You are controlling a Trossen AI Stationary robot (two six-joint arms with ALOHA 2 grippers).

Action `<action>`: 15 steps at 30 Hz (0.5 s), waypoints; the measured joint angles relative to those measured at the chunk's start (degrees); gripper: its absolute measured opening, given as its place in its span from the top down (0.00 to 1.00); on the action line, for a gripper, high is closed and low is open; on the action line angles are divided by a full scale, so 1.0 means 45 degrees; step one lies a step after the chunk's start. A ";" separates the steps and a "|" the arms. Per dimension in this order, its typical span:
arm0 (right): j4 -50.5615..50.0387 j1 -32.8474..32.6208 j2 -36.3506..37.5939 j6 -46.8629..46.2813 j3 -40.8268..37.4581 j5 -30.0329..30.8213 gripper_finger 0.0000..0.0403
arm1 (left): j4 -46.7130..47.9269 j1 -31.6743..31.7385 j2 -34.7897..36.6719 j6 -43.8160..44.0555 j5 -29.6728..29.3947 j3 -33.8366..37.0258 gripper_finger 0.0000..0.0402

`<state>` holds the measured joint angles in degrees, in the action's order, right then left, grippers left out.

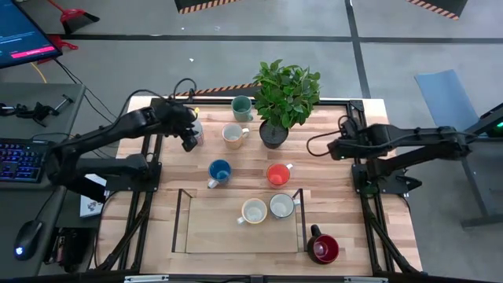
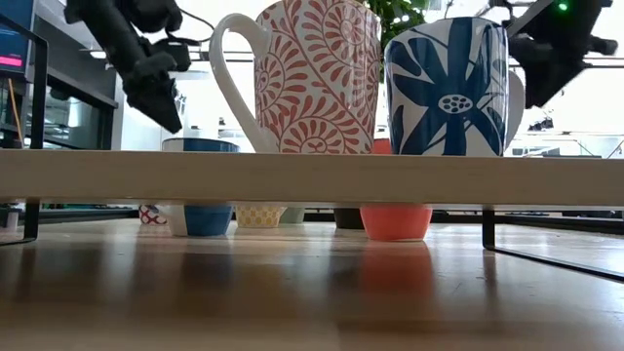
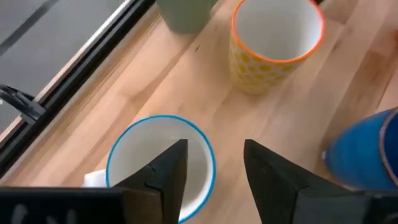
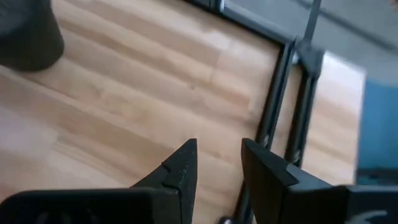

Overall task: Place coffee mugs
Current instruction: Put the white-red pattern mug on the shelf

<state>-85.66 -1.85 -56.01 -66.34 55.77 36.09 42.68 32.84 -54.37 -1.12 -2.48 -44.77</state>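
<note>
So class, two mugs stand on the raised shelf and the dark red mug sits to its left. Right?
Not quite. In the high view the two mugs do stand on the raised shelf, but the dark red mug sits to its right, off the shelf.

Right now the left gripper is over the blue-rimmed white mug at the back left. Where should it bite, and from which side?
Come straight down from above and pinch the rim wall of the blue-rimmed white mug. It stands upright with its mouth open, and the left gripper already hangs open over that rim, both fingers still above it. Its handle is visible at the left in the left wrist view.
</note>
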 joint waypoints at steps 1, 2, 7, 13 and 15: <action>0.0234 0.0000 0.0277 -0.0191 -0.0344 -0.0188 0.74 | 0.0004 0.0073 -0.0133 -0.0003 0.0118 0.0000 0.61; 0.0474 0.0000 0.0538 -0.0302 -0.0687 -0.0411 0.74 | 0.0041 0.0145 -0.0251 0.0003 0.0161 0.0000 0.60; 0.1948 -0.0010 0.1530 -0.0400 -0.2041 -0.1049 0.74 | 0.0308 0.0292 -0.0735 0.0097 0.0457 0.0000 0.58; 0.2916 -0.0010 0.1828 -0.0387 -0.2770 -0.1079 0.74 | 0.0350 0.0282 -0.1505 0.0189 0.0784 0.0000 0.57; 0.2948 -0.0010 0.1783 -0.0385 -0.2794 -0.1078 0.74 | 0.0350 0.0287 -0.1824 0.0122 0.0712 0.0000 0.57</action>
<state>-72.40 -1.89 -47.99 -68.07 43.20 31.24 44.25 34.13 -62.57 -0.58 0.72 -44.77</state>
